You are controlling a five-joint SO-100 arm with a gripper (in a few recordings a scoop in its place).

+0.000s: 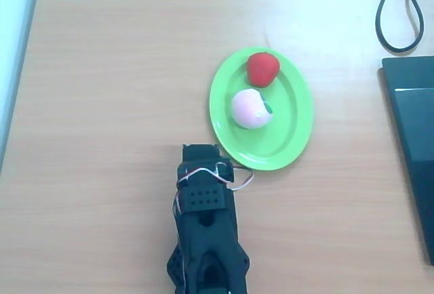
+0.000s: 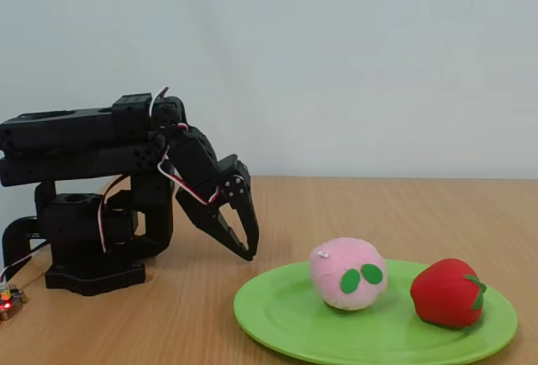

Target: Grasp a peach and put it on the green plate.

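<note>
Overhead view, plate: on the wooden table (image 1: 102,70), right of centre, the green plate (image 1: 288,145) lying with its long axis tilted from upper left to lower right.
Overhead view, peach: the peach (image 1: 249,109) resting at the middle of the plate, leaf end toward the right rim.
Overhead view, other fruit: 1 red fruit (image 1: 262,68) near the plate's far rim, just beside the peach.
Overhead view, arm: folded at the table's near edge, front end just off the plate's near-left rim.
Fixed view, peach: the peach (image 2: 348,273) sitting on the green plate (image 2: 277,319), 2 leaves facing the camera, the red fruit (image 2: 446,292) to its right.
Fixed view, gripper: the gripper (image 2: 244,243) down at the table just beyond the plate's left rim, fingers close together, holding nothing.
Key relation: peach to the right of the fingertips and apart from them; placing judged done, so likely only a retreat left.
</note>
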